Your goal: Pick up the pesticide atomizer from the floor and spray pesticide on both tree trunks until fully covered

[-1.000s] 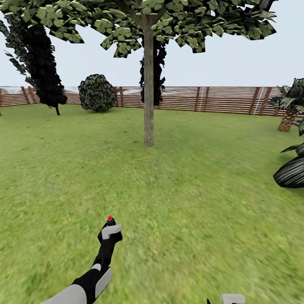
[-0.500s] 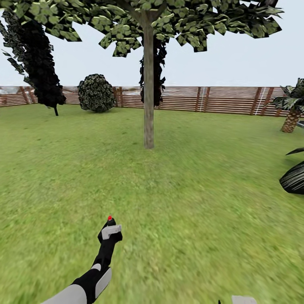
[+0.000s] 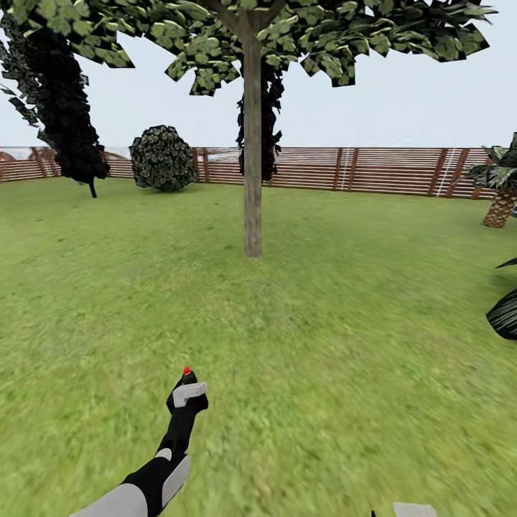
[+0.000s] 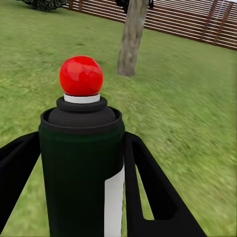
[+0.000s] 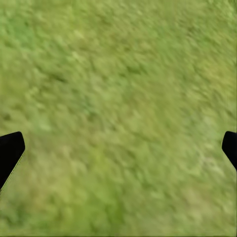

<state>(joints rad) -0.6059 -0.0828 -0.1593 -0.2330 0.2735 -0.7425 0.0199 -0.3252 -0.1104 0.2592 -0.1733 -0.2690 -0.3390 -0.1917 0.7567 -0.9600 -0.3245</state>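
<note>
The pesticide atomizer (image 3: 188, 388) is a dark bottle with a white label and a red ball on top. My left gripper (image 3: 188, 396) is shut on it and holds it upright, low over the lawn. In the left wrist view the atomizer (image 4: 79, 118) stands between the black fingers (image 4: 148, 182), with its red top towards a tree trunk (image 4: 132, 37). That grey-brown tree trunk (image 3: 252, 179) rises straight ahead, several metres off, under a broad green canopy (image 3: 287, 32). My right gripper (image 5: 121, 148) hangs open over bare grass, and a grey part of it (image 3: 415, 510) shows at the head view's lower edge.
A brown slat fence (image 3: 373, 171) closes the lawn at the back. A round shrub (image 3: 164, 158) and a narrow dark tree (image 3: 68, 122) stand at back left. A short palm (image 3: 501, 194) and a dark striped plant (image 3: 506, 312) are at the right edge.
The whole head view has shifted: the trunk's base sits a little lower, and the palm and dark plant have slid right. The left arm and atomizer keep their place in the view.
</note>
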